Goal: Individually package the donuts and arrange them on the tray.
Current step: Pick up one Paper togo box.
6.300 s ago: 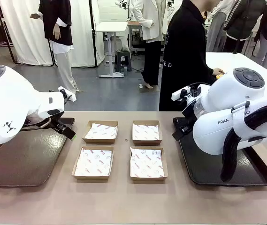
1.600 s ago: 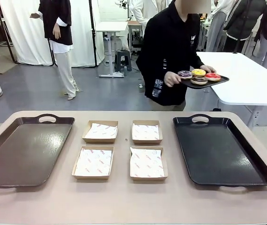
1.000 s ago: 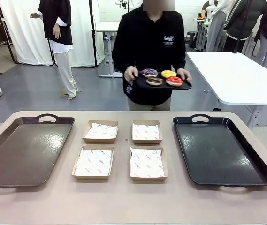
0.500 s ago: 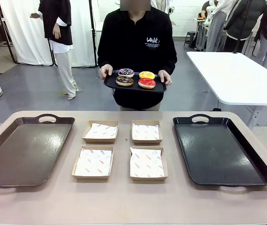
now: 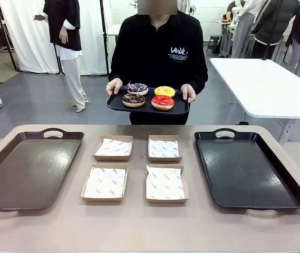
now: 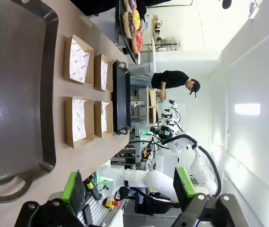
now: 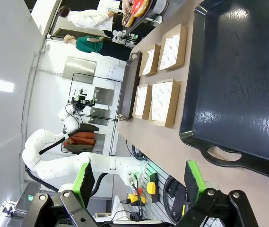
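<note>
donuts [image 5: 148, 95] sit, all four, on a small tray [image 5: 139, 109] that the person's hands [image 5: 114, 86] hold up at the far side, not yet over the table. the left gripper [image 6: 128, 184] and the right gripper [image 7: 139, 182] both have fingers wide apart and hold nothing. if the small tray tips, a donut may roll off, and a hard pinch could squash the icing or miss the boxes [image 5: 104, 183].

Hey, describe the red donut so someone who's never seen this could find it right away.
Across the table, a person holds a small black tray with four donuts. The red donut lies in the row nearer the robot, on its right side; it alone is glossy red.
</note>
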Robot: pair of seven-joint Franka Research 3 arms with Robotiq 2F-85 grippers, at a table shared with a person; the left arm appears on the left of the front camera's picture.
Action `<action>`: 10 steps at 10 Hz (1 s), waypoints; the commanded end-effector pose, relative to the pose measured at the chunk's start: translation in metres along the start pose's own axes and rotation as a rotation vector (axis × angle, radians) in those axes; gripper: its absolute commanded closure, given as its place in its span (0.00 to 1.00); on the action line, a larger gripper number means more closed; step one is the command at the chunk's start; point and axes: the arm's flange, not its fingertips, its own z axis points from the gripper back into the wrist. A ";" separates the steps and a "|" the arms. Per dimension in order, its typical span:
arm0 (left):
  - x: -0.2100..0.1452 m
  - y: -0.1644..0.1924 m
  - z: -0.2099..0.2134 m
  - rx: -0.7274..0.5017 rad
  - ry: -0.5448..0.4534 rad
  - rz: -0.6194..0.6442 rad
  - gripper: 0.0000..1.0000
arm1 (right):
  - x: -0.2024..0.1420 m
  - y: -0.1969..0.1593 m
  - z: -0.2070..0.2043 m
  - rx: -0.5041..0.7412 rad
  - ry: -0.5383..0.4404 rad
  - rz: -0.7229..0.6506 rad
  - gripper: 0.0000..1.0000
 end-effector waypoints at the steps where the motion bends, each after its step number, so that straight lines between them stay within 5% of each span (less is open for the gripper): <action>1: -0.002 0.000 -0.001 -0.002 -0.002 -0.001 0.00 | 0.000 0.000 0.001 0.008 -0.008 0.001 0.00; 10: -0.002 0.000 -0.001 -0.002 -0.002 -0.001 0.00 | 0.000 0.000 0.001 0.008 -0.008 0.001 0.00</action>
